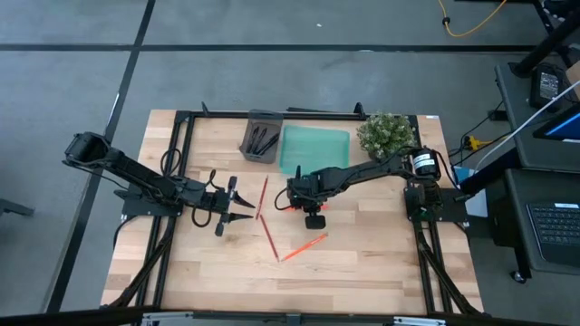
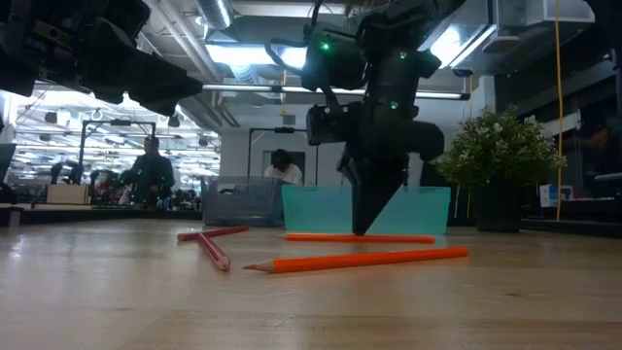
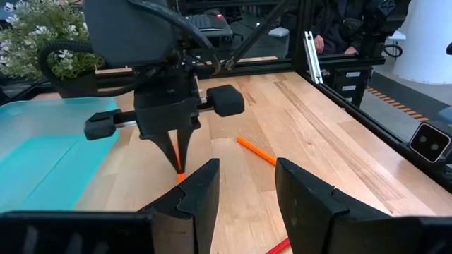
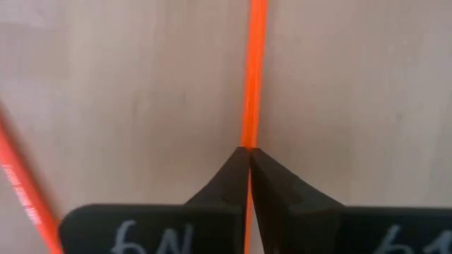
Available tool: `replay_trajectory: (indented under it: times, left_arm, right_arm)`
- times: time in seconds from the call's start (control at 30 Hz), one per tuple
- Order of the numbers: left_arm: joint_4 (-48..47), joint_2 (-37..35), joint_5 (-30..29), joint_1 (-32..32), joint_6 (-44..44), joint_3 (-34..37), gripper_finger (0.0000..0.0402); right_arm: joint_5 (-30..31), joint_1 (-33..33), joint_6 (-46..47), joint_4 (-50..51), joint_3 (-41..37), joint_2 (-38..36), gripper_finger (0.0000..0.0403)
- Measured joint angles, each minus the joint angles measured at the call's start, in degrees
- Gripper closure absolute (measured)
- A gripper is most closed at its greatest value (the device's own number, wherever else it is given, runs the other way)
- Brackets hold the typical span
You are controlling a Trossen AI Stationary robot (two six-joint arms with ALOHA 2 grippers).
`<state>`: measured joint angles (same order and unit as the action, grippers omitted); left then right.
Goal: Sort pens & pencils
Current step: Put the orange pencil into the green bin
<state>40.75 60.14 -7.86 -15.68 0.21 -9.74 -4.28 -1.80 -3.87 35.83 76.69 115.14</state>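
My right gripper (image 1: 292, 197) points down at the table's middle, shut on an orange pencil (image 2: 321, 237). A second orange pencil (image 1: 304, 246) lies nearer the near edge. Two red pencils (image 1: 263, 199) (image 1: 269, 237) lie flat between the arms. Black pens (image 1: 263, 140) rest inside the grey tray (image 1: 250, 127) at the far side. My left gripper (image 1: 237, 206) hovers open left of the red pencils, touching nothing; its wrist view looks across at the right gripper (image 3: 176, 159). My right gripper pinches the orange pencil's shaft (image 4: 250, 134) between its two fingertips (image 4: 233, 169), about mid-length. The fingers come from above, pointing down, one on each side of the shaft. The pencil lies flat on the table (image 2: 408, 238).
A teal tray (image 1: 314, 148) sits beside the grey tray at the far side, and a potted plant (image 1: 388, 134) stands at the far right corner. Black frame rails run along the table's left, right and far edges. People show in the room beyond.
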Motion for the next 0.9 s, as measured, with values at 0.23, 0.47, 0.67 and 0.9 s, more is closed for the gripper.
replay_trajectory:
  times: [0.23, 0.47, 0.67, 0.9]
  left_arm:
    - [0.0, 0.0, 0.02, 0.0, -0.07, 0.0, 0.0269]
    - [-0.01, 0.0, 0.01, 0.0, -0.07, 0.0, 0.0269]
    - [-0.02, 0.0, 0.0, 0.0, -0.08, 0.0, 0.0269]
    - [-0.02, 0.0, 0.0, 0.0, -0.09, 0.0, 0.0269]
  right_arm:
    - [-3.32, -0.09, 2.15, -0.2, 0.02, -0.04, 0.0382]
    - [-3.01, -0.17, 2.2, -2.23, 0.09, -0.06, 0.0349]
    - [-2.89, -0.17, 2.32, -3.03, 0.06, -0.08, 0.0303]
    - [-2.16, -0.16, 2.35, -2.66, -0.13, 0.23, 0.0284]
